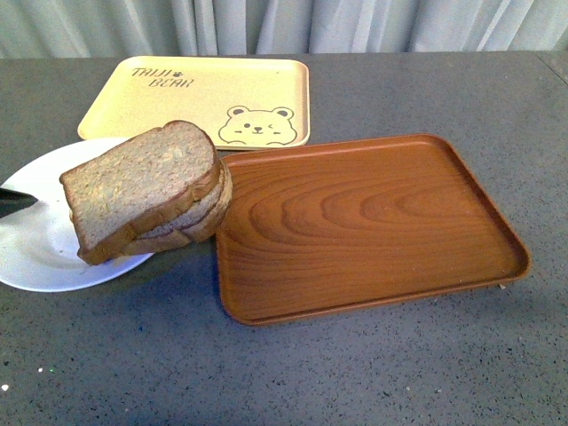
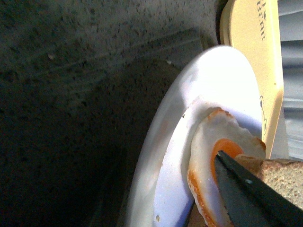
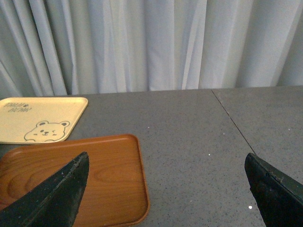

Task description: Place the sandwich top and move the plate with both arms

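Note:
The white plate sits at the left of the grey table. The sandwich top, a thick brown slice, lies on the stacked sandwich on the plate's right part, and its edge reaches the brown tray's left rim. My left gripper is open around the plate's left rim. In the left wrist view one dark finger lies over the fried egg on the plate, and the other finger is hidden. My right gripper is open and empty above the table, out of the front view.
A brown wood-grain tray lies right of the plate and shows in the right wrist view. A yellow bear-print tray lies behind, near the grey curtain. Grey table stretches in front and to the right.

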You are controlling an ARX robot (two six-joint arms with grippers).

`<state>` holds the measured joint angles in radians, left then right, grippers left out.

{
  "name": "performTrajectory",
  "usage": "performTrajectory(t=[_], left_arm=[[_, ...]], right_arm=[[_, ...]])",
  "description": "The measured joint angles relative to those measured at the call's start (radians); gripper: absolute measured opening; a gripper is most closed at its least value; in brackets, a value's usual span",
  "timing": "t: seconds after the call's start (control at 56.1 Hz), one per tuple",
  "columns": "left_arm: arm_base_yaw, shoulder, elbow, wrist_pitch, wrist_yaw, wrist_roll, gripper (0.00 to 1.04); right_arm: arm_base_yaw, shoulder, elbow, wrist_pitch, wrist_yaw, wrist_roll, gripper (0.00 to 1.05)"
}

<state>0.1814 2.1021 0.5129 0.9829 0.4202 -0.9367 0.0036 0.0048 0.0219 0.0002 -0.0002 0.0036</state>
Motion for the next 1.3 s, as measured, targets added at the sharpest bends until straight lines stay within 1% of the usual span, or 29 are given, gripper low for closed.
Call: performTrajectory(t=[0.161,0.196,0.268,0.339,0.553,0.642,0.803,0.91,1.017,1.159,1.302], left_arm=[[-0.018,0.015,-0.009,0.022,0.001,-0.016,0.30],[-0.019,0.018,-0.011,0.028,0.002,-0.021,0.23],[-0.020,0.021,-0.014,0.040,0.003,-0.030,0.13],[-0.020,0.023,-0.016,0.048,0.010,-0.028,0.03],[-0.019,0.023,-0.021,0.065,0.019,-0.051,0.02],[-0.019,0.008,-0.037,0.073,0.034,-0.109,0.02],[-0.038,-0.053,-0.047,0.066,0.040,-0.162,0.02],[-0.066,-0.105,-0.021,0.031,0.038,-0.177,0.02],[-0.109,-0.124,0.039,-0.027,0.026,-0.176,0.02],[-0.196,-0.092,0.207,-0.137,-0.006,-0.171,0.02],[-0.249,-0.019,0.352,-0.215,-0.034,-0.161,0.02]], right_arm=[[0.000,0.000,0.000,0.000,0.000,0.000,0.96],[0.000,0.000,0.000,0.000,0.000,0.000,0.96],[0.000,0.000,0.000,0.000,0.000,0.000,0.96],[0.000,0.000,0.000,0.000,0.000,0.000,0.96],[0.000,0.000,0.000,0.000,0.000,0.000,0.96],[0.000,0.000,0.000,0.000,0.000,0.000,0.96],[0.000,0.000,0.000,0.000,0.000,0.000,0.96],[0.000,0.000,0.000,0.000,0.000,0.000,0.96],[0.000,0.000,0.000,0.000,0.000,0.000,0.96],[0.000,0.000,0.000,0.000,0.000,0.000,0.96],[0.000,0.000,0.000,0.000,0.000,0.000,0.96]])
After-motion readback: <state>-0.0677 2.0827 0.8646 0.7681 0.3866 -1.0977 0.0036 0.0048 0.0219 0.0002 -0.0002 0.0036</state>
